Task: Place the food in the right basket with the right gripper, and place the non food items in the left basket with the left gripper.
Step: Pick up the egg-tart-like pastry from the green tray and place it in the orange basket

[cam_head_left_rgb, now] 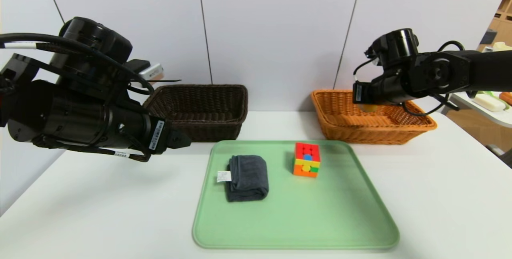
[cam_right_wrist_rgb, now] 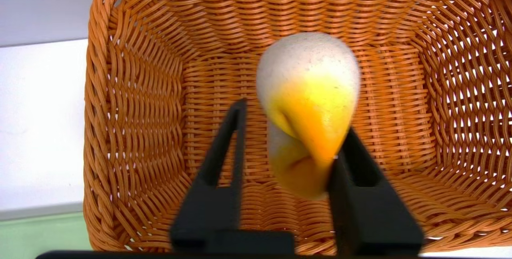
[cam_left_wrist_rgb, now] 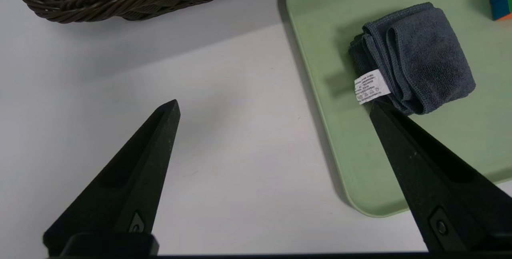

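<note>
My right pincer (cam_right_wrist_rgb: 294, 119) is apart, and the yellow and white food (cam_right_wrist_rgb: 314, 91) is between its tips, by one side. The food is over the orange basket (cam_right_wrist_rgb: 98, 131), so I think this drop is nearly done. The cloth (cam_head_left_rgb: 249, 178) and the puzzle cube (cam_head_left_rgb: 307, 159) are on the green tray (cam_head_left_rgb: 296, 242), left to move. My left pincer (cam_left_wrist_rgb: 274, 103) is wide, near the tray. The food is blurry, so I can't tell what kind. My arm hides part of the dark basket (cam_head_left_rgb: 200, 123).

white care tag on dark folded cloth (cam_head_left_rgb: 249, 178), its small print unreadable, barcode stickers on black arms, characters unreadable
</note>
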Action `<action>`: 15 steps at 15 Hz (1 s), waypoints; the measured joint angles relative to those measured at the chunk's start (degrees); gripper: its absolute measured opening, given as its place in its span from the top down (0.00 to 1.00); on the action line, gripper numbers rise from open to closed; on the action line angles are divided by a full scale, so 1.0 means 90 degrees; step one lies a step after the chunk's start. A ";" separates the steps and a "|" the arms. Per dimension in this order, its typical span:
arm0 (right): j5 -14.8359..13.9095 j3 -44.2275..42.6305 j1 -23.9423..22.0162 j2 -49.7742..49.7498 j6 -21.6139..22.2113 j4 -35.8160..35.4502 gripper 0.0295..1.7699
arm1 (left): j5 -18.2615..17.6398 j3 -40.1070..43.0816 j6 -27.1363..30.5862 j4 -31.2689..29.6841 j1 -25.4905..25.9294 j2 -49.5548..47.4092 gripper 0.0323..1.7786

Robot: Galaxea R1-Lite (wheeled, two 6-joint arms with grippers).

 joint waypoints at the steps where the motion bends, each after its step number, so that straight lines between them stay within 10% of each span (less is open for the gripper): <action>1: 0.0000 -0.0001 -0.0008 0.0009 -0.0003 0.0000 0.55 | 0.0000 0.0000 0.0003 0.0000 0.0000 0.0005 0.05; 15: 0.0011 0.0024 -0.0008 -0.0012 -0.0009 0.0034 0.12 | -0.0004 0.0019 0.0003 0.0031 -0.0022 0.0012 0.05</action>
